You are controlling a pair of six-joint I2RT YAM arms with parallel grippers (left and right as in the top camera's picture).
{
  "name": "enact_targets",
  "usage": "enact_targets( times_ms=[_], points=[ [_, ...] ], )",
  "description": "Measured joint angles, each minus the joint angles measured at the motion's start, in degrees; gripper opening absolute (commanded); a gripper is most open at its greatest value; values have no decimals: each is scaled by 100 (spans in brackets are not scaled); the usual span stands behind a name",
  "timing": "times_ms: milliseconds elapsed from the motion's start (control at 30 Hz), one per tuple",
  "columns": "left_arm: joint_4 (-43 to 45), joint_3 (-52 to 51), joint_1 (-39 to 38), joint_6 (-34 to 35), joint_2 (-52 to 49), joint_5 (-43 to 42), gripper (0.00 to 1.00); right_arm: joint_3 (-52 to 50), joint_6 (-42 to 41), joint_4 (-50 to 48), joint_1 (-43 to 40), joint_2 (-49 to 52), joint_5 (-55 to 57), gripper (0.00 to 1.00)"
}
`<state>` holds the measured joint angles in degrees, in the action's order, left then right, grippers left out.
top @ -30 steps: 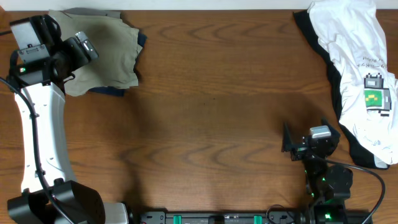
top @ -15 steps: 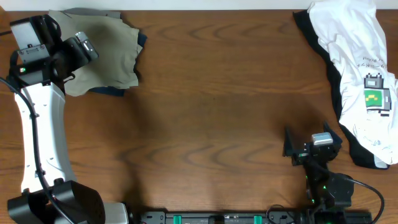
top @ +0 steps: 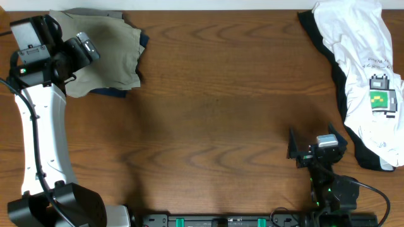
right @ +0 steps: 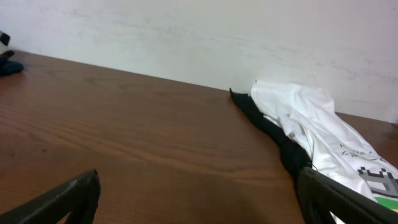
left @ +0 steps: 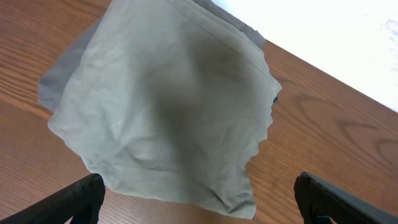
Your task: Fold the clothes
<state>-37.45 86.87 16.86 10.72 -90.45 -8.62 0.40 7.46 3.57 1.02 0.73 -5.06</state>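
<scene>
**Shorts (top: pixel 104 53) far left, tee (top: pixel 360 63) far right, nothing gripped**

So the khaki shorts are bunched up at the far left corner of the table (top: pixel 214 107). They lie on top of a grey piece (left: pixel 59 78) that peeks out along one side, and a navy piece (top: pixel 112 92) sticks out at the near edge.

The left gripper (left: pixel 199 202) hangs right over that pile with its fingers spread wide and nothing between them. On the wrist cam the rumpled near edge of the shorts sits between the two fingers. Can't tell whether they touch the fabric.

The tee is white with a green pixel print (top: pixel 380 99). It's crumpled at the far right, on top of a black piece (top: pixel 325 53) that shows along its left edge.

The right gripper (top: pixel 314 144) is up above the right side of the table, just left of the tee. Its fingers are wide apart too and it's empty. Its wrist cam looks across bare wood, with the tee off to the right.
</scene>
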Motion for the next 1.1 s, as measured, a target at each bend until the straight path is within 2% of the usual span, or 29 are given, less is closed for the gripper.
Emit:
enact_targets(
  times_ms=[500, 633, 833, 933, 1100],
  points=[
    [-57, -2, -26, 0, 319, 4, 98, 0, 2, 0, 0, 0, -2, 99],
    [-326, -2, -170, 0, 999, 72, 98, 0, 2, 0, 0, 0, 0, 99],
    [-302, -214, -782, -48, 2330, 323, 98, 0, 2, 2, 0, -2, 0, 99],
    [-166, -748, -1058, -70, 3106, 365, 98, 0, 2, 2, 0, -2, 0, 99],
    [597, -2076, -1161, -111, 4360, 413, 98, 0, 2, 4, 0, -4, 2, 99]
  ],
)
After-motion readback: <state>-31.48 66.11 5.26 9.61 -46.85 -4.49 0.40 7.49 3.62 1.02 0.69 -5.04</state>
